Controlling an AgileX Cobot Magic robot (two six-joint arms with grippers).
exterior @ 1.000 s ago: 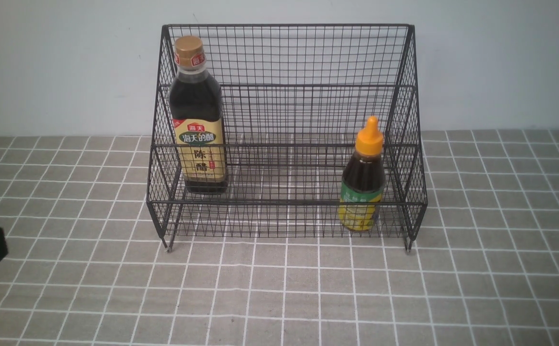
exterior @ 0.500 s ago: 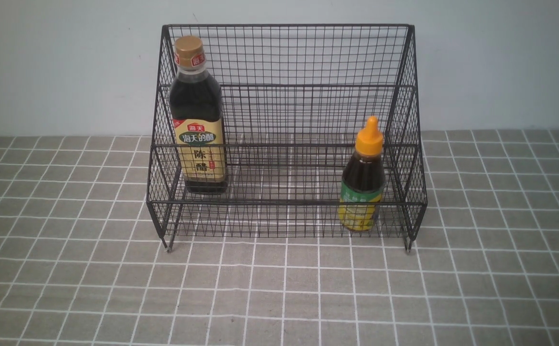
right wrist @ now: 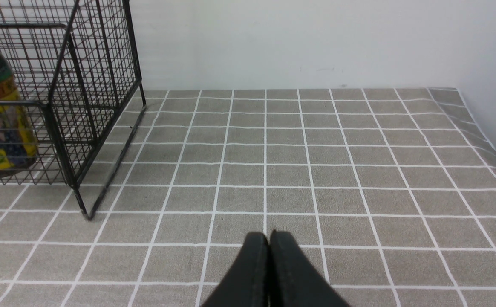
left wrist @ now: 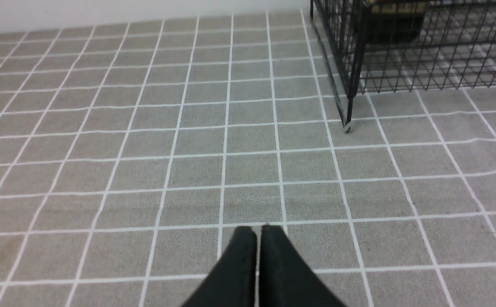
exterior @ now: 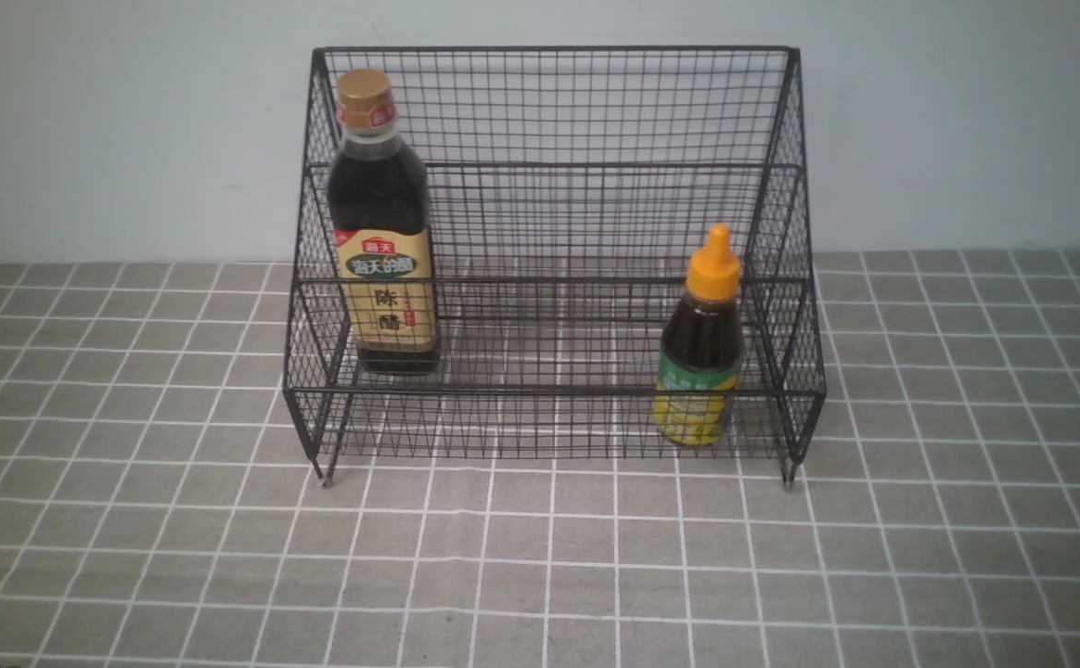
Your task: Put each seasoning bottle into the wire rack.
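A large black wire-mesh stepped rack with sloping sides and small feet (exterior: 554, 195) is seen from the front, standing on a grey tablecloth printed with a grid of white lines (exterior: 540, 557), against a pale wall (exterior: 113, 130). Two bottles of dark liquid are stood upright inside the rack. The tall bottle with a gold cap and a beige-and-green label (exterior: 380, 227) is placed at the rack's left end, on the step behind the front compartment, its cap reaching nearly to the rack's top rail. The short bottle with an orange nozzle cap and a yellow-green label (exterior: 702, 348) is placed at the rack's right end, in the lowest front compartment, close to the right side mesh. The two bottles are well apart, with bare mesh between them.

Neither arm is seen in the front view. In the left wrist view, the left gripper (left wrist: 257, 232) is shown with its black fingers pressed together and nothing held, above bare cloth, with the rack's front left foot (left wrist: 347, 127) some way ahead. In the right wrist view, the right gripper (right wrist: 268, 236) is likewise shown with fingers closed on nothing, above bare cloth beside the rack's right end, where the short bottle's yellow label is seen through the mesh.
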